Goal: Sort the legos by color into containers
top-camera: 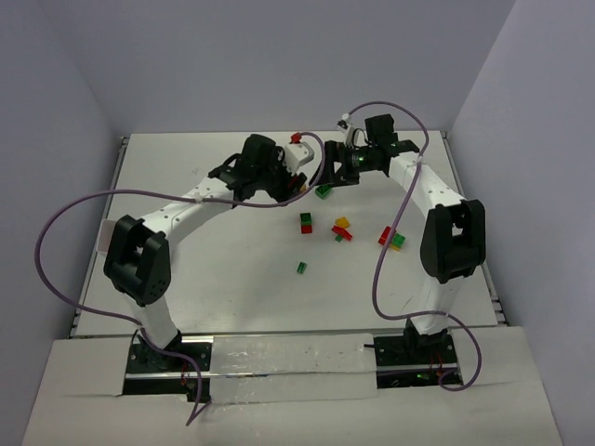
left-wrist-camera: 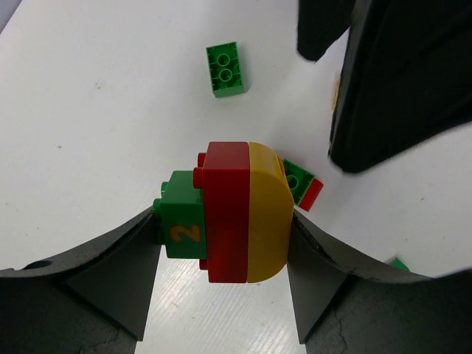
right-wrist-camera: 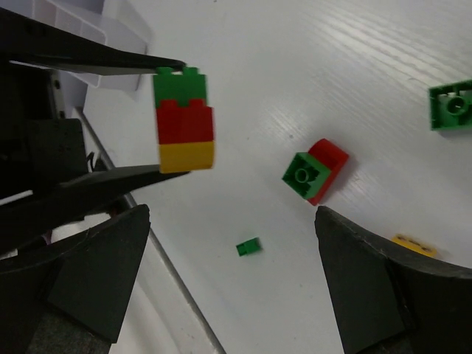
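My left gripper [left-wrist-camera: 225, 221] is shut on a three-brick stack [left-wrist-camera: 225, 214] of green, red and yellow, lifted off the table. The right wrist view shows the same stack [right-wrist-camera: 184, 122] pinched between the left gripper's thin fingers. My right gripper [right-wrist-camera: 232, 214] is open and empty, close beside the stack, and it fills the upper right of the left wrist view [left-wrist-camera: 398, 74]. On the table below lie a green-on-red pair [right-wrist-camera: 313, 169], a tiny green brick [right-wrist-camera: 248, 247] and a green brick [left-wrist-camera: 226, 70]. From above, both grippers [top-camera: 299, 181] [top-camera: 337, 172] meet at the table's far middle.
More legos lie mid-table: a red-green stack [top-camera: 306, 223], a yellow-red pair [top-camera: 342, 228], a red-green-yellow cluster [top-camera: 390, 239] and a small green brick [top-camera: 302, 268]. A translucent white container [right-wrist-camera: 110, 18] sits at the top left of the right wrist view. Purple cables loop over both arms.
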### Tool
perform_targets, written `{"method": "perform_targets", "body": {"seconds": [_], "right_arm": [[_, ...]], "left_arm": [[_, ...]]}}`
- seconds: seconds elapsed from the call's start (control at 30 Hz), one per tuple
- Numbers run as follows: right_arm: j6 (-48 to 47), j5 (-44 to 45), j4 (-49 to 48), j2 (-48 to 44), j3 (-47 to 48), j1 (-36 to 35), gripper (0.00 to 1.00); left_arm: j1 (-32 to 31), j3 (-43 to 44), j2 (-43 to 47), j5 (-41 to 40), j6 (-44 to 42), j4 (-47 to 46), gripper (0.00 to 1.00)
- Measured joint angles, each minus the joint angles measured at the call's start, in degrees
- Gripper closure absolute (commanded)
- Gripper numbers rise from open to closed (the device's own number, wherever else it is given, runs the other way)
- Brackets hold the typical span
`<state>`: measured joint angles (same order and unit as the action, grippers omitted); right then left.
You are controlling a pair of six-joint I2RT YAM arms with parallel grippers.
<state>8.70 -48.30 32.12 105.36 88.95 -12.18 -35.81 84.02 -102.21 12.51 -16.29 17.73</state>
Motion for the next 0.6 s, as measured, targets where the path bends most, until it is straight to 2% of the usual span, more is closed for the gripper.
{"method": "perform_targets", "body": {"seconds": [0.3,0.47,0.6], "right_arm": [[0.9,-3.6,0.0,0.4,0.7,-2.3,0.02],[2.2,-4.9,-0.3,2.3,0.9,-2.3,0.07],[3.2,-5.6,-0.8,3.8,1.7,-2.6,0.16]], "left_arm": [[-1.6,-0.5,0.1,0.0,-2.3,-1.1,0.65],[-2.4,-1.0,0.3,0.0,-3.4,-1.7,0.65],[-2.9,-1.1,0.6,0.0,-3.9,-1.9,0.65]]}}
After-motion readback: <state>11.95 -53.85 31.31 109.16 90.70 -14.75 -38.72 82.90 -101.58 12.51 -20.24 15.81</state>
